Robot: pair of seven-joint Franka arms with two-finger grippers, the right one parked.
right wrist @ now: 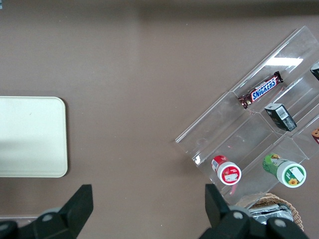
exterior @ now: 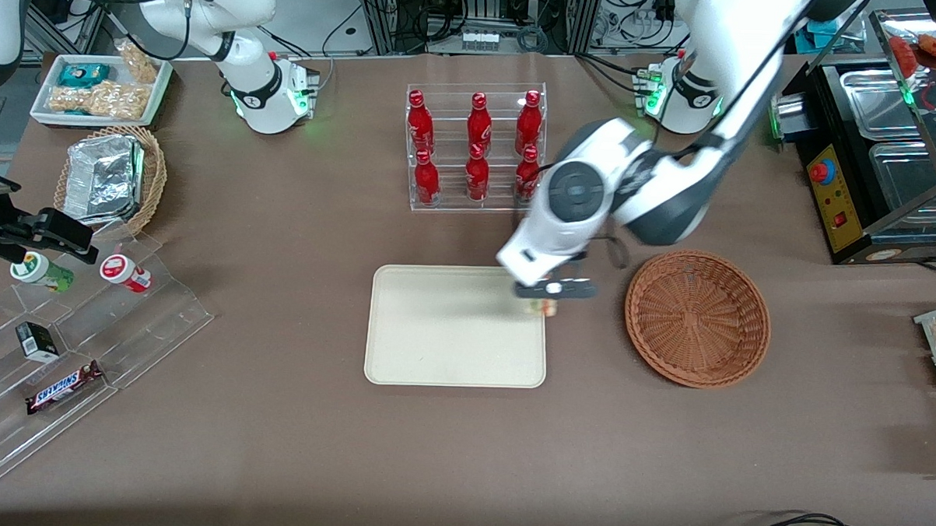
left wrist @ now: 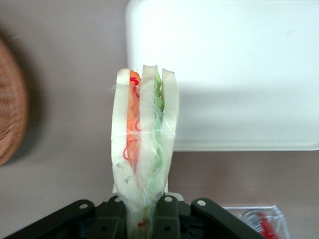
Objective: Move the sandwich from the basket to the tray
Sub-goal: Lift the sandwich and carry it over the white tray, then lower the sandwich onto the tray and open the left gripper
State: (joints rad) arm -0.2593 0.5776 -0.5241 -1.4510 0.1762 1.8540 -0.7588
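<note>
In the front view, the cream tray [exterior: 456, 326] lies at centre frame. At its upper right corner hovers the left arm's gripper [exterior: 548, 298], its fingers pinching the wrapped sandwich [exterior: 545, 307] above the tray's edge. Right of it sits the reddish-brown wicker basket [exterior: 697, 318], nothing in it. The wrist view shows the sandwich [left wrist: 143, 142] clamped upright between the black fingers [left wrist: 167, 216].

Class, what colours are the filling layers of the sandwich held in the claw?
Orange-red and green, between white bread; the left wrist view shows the sandwich best.

6 red bottles [exterior: 476, 146], 2 wicker baskets [exterior: 697, 318], 1 cream tray [exterior: 434, 355], 1 sandwich [left wrist: 143, 144], 2 pincers [exterior: 551, 295].
</note>
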